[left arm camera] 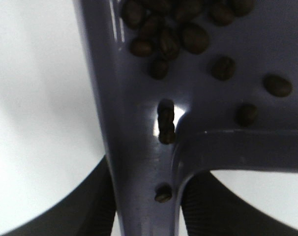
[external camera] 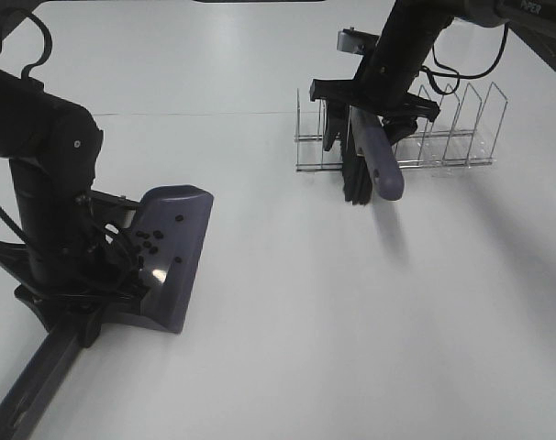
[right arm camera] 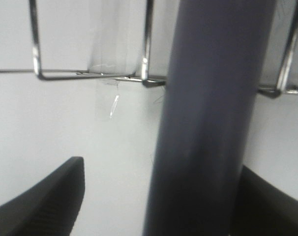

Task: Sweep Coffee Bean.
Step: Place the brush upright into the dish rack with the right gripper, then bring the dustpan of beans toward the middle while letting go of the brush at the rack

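Observation:
The coffee beans [external camera: 154, 240] lie in the purple-grey dustpan [external camera: 182, 266] at the left, clustered near its back wall. In the left wrist view several beans [left arm camera: 181, 37] rest on the pan [left arm camera: 134, 123]. My left gripper [external camera: 85, 302] [left arm camera: 149, 206] is shut on the dustpan's handle, one finger on each side. The brush [external camera: 386, 165] has a purple handle and black bristles [external camera: 355, 186] and leans at the left end of the wire rack [external camera: 452, 137]. My right gripper [external camera: 370, 110] [right arm camera: 159, 196] is open around the brush handle [right arm camera: 213, 123], with one finger [right arm camera: 50, 196] well apart from it.
The wire rack [right arm camera: 90, 76] with several upright dividers stands at the back right on the white table [external camera: 351, 321]. The dustpan's long handle [external camera: 30, 385] runs out toward the front left corner. The left arm's wrist stands to the left of the dustpan's pan.

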### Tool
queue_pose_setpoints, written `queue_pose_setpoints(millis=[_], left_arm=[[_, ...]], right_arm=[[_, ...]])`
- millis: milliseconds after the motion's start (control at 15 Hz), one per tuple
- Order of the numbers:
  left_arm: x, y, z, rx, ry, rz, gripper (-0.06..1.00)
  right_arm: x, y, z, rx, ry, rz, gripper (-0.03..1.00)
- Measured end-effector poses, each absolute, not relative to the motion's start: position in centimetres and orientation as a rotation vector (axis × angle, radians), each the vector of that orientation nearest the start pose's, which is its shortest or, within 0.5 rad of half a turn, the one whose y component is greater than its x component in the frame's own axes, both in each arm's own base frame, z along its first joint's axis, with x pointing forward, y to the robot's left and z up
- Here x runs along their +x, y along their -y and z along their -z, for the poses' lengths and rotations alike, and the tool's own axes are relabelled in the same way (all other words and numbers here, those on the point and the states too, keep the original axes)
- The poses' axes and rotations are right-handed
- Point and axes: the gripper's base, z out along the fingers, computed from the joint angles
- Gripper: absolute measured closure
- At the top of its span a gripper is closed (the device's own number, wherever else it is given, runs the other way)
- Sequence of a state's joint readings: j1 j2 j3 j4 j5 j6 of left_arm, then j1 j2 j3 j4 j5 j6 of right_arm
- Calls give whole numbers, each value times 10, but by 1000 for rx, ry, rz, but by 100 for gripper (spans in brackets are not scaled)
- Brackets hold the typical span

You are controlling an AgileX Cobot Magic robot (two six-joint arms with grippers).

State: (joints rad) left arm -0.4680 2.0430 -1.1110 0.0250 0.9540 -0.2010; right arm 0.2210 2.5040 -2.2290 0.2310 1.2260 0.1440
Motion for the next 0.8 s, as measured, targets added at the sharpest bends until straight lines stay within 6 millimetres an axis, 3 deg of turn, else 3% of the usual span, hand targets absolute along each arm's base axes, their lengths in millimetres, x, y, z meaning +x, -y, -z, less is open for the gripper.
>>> queue_pose_setpoints(millis=[200,467,800], left_arm=[[291,145,-95,471,-3314,-153,59],[294,148,-97,436,-3312,-131,59],[327,163,-100,404,-3230,-65,59]], right_arm=[[499,-128,-175,-51,-2936,-319,31],[497,-126,-192,-73,-2901,-293,31],[490,-124,-234,-116,-2815,-305,31]])
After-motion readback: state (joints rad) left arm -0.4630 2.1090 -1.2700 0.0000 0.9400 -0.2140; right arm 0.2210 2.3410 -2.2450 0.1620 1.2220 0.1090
